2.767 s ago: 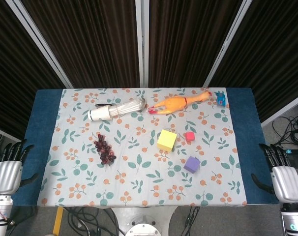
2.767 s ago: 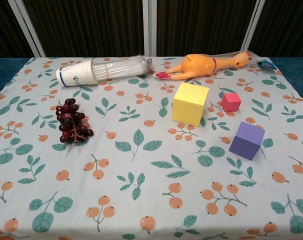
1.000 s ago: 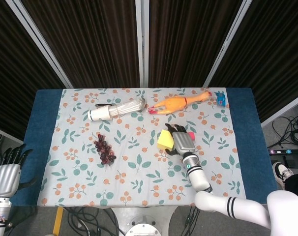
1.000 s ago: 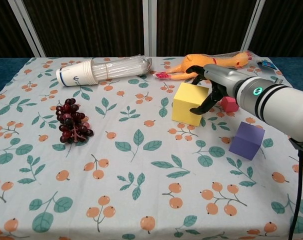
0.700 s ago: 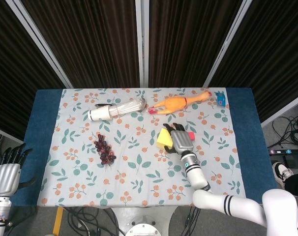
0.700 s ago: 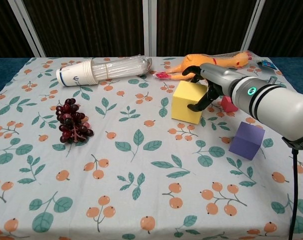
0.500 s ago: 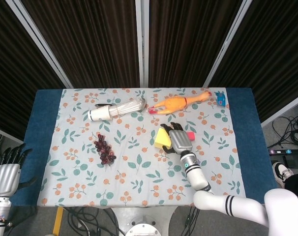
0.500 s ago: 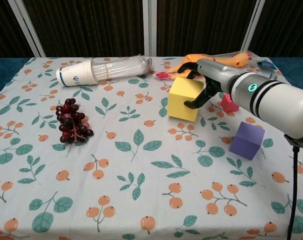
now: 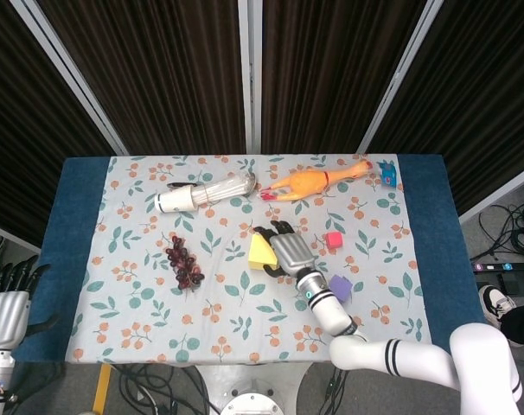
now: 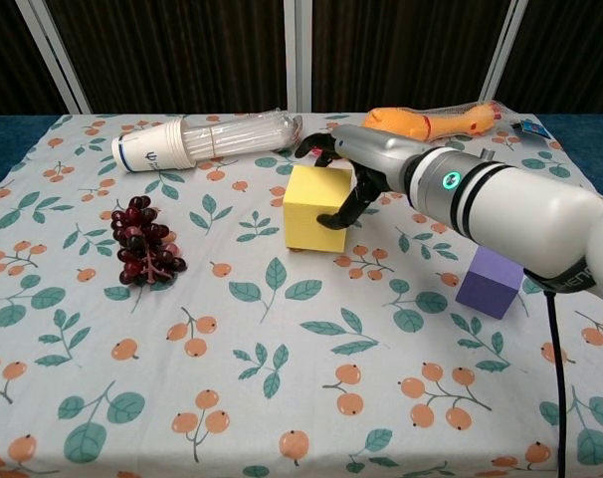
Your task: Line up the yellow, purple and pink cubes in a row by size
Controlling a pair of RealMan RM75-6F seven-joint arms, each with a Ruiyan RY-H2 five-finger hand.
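The yellow cube [image 9: 261,252] [image 10: 317,207], the biggest of the three, is near the middle of the cloth, and my right hand [image 9: 290,252] [image 10: 353,157] grips it from its top and right side. Whether it touches the cloth I cannot tell. The purple cube [image 9: 340,288] [image 10: 492,281] sits to the front right, beside my right forearm. The small pink cube [image 9: 333,239] lies behind the purple one; in the chest view my arm hides it. My left hand [image 9: 4,313] hangs off the table's left front corner with its fingers apart, holding nothing.
A bunch of dark grapes [image 9: 184,262] [image 10: 142,242] lies left of centre. A sleeve of paper cups [image 9: 206,193] [image 10: 207,139] and a rubber chicken [image 9: 318,181] [image 10: 431,121] lie along the back. A small blue item [image 9: 388,172] sits at the back right corner.
My right hand came in from the right front corner, took hold of the yellow cube and carried it leftward, away from the pink cube. The left hand stayed put.
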